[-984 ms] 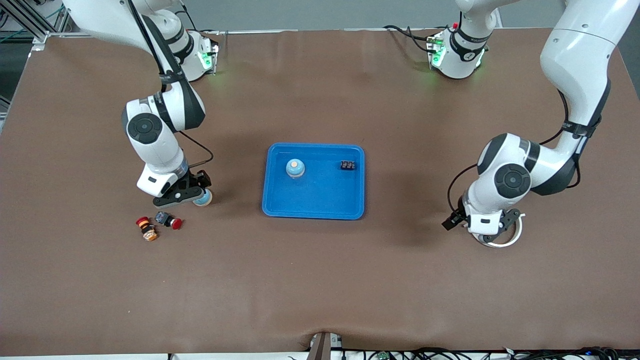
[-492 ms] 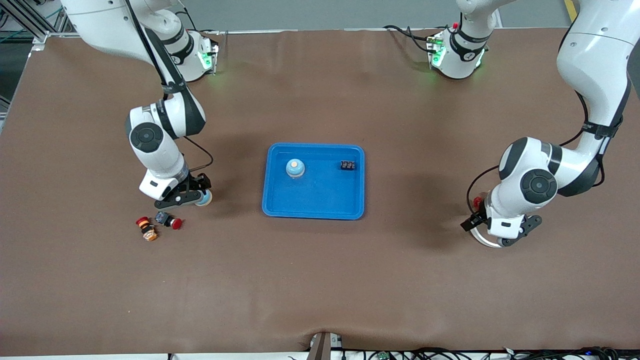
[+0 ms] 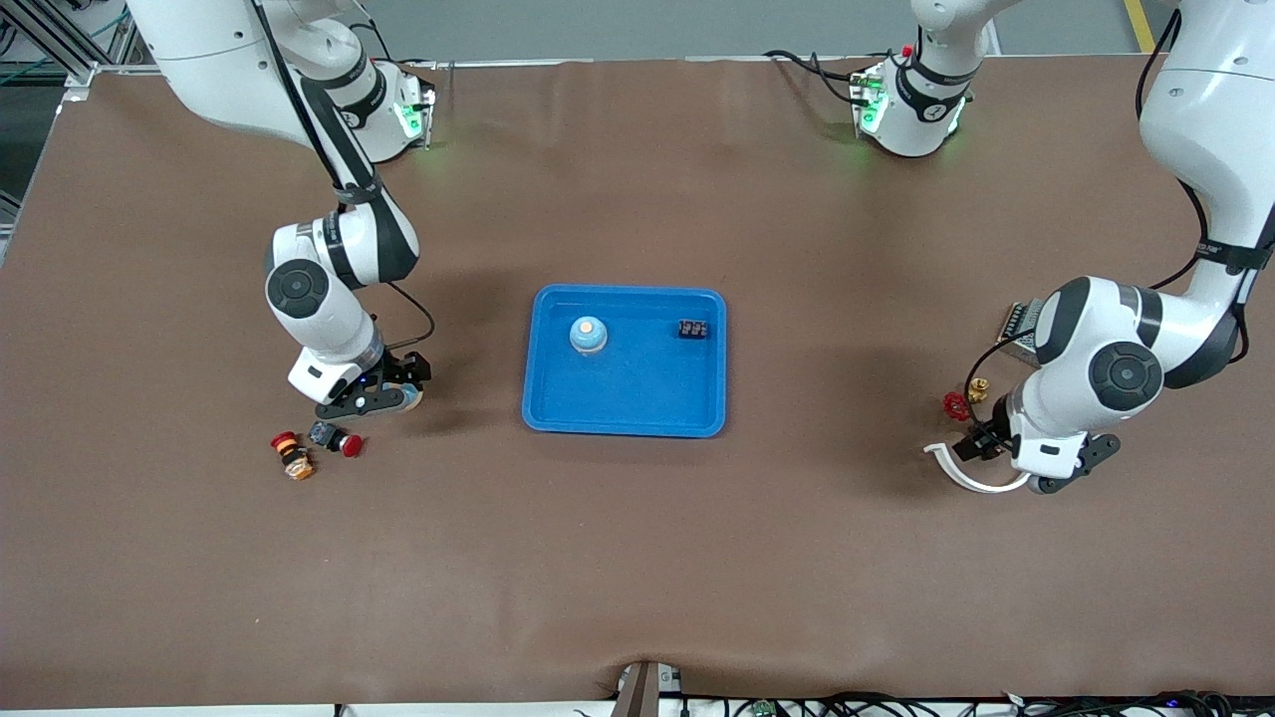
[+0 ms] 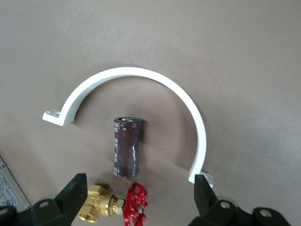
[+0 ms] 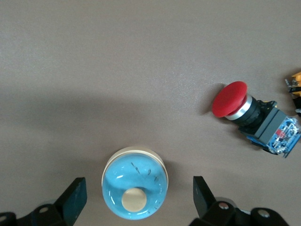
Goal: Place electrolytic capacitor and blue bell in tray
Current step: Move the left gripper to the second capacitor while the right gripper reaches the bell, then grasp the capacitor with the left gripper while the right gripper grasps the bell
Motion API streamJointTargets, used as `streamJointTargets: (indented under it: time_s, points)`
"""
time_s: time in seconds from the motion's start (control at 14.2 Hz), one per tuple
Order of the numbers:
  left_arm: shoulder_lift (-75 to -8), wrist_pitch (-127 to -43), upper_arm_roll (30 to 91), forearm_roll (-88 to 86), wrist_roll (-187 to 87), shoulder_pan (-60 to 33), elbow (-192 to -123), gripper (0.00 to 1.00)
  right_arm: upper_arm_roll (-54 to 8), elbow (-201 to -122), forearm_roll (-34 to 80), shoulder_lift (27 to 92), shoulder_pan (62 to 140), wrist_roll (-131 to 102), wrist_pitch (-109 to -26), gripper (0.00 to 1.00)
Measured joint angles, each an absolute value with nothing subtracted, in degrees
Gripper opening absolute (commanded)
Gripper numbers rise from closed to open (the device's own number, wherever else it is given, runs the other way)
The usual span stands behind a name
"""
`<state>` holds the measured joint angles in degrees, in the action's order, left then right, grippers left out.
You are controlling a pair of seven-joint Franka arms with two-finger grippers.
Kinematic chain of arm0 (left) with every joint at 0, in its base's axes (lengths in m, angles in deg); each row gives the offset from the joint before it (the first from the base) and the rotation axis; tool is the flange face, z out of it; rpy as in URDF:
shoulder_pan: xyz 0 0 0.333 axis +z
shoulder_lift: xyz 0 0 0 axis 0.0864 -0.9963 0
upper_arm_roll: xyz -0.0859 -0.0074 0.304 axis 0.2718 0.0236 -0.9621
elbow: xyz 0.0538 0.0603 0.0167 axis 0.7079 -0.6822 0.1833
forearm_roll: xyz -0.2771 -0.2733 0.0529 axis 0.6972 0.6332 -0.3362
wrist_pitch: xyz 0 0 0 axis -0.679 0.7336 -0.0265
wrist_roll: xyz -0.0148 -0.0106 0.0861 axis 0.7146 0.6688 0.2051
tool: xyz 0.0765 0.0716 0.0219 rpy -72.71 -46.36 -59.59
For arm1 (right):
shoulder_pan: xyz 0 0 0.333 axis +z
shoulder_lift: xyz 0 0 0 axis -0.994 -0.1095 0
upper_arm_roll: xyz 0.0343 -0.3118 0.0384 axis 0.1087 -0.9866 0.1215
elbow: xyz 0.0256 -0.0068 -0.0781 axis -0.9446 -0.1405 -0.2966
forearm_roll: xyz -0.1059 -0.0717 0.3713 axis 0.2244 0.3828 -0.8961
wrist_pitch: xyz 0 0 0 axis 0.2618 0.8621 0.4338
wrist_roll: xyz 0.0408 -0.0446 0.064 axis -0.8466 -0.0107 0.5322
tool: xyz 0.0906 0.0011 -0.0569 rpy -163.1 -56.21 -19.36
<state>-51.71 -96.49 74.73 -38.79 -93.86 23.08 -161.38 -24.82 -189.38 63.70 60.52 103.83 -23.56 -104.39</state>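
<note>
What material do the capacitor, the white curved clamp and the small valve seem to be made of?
Capacitor: probably metal can in a glossy dark brown plastic sleeve; the silvery end rim shows.
White curved clamp: likely matte plastic, uniformly white with moulded end tabs.
Small valve: apparently brass, shiny yellow-gold body; its red handwheel could be painted metal or plastic.

A robotics lab: two white Franka arms (image 3: 329,289) bolted to a brown-covered table (image 3: 637,558), cables (image 3: 896,705) along its edge.

Blue bell (image 5: 135,183), brown capacitor (image 4: 127,146)
</note>
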Motion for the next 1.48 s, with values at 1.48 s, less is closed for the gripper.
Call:
streamJointTargets:
  time_s: [1.48]
  points:
    - [-56.41, -102.49, 73.68, -39.52, -92.5, 25.88, -162.34, 1.0, -24.78, -189.38, 63.63, 57.45, 103.17, -23.6, -108.03, 1.0]
